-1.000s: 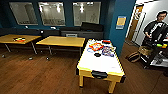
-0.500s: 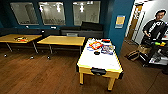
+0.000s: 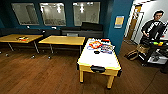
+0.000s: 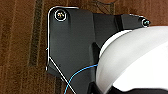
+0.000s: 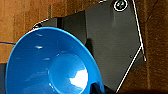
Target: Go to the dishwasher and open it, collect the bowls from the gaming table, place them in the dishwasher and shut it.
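A: Left to right, what's collected?
B: A white bowl (image 4: 135,60) fills the left wrist view, a blue bowl (image 5: 50,62) the right; grips I cannot tell.
A: Remaining?
B: A flat black disc (image 3: 96,52) sits on the gaming table (image 3: 98,61) tabletop; loading seems undone.

Dim room, soft blur (window glare), bowl glint
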Tool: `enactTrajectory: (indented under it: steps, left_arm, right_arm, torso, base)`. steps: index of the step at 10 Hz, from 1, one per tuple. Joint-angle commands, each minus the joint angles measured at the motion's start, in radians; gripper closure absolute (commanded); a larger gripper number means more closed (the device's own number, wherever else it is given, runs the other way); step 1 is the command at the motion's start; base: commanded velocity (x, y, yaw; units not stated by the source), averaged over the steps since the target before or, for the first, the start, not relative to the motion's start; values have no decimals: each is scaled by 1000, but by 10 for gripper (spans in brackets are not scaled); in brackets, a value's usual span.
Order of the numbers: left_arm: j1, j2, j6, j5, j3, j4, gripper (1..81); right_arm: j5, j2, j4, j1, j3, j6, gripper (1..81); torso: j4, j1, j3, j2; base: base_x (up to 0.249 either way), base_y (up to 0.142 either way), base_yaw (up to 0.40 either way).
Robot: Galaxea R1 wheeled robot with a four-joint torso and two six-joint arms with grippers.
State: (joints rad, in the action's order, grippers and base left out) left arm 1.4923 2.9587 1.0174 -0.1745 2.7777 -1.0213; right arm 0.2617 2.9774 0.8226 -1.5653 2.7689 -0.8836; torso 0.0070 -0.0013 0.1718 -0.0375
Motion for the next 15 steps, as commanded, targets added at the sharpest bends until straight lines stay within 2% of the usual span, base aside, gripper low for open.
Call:
enactTrajectory:
  steps: [1,15]
  left_arm:
    - [-37,-9,-3,26,3,-2,811]
    - [-36,-19,3,21,3,0,811]
  right_arm:
    - [-24,-4,10,35,-3,2,811]
    - [-24,-2,9,35,-3,0,811]
  torso:
    - [0,1,0,0]
    - [0,1,0,0]
  base:
    - [0,0,0]
    - [0,0,0]
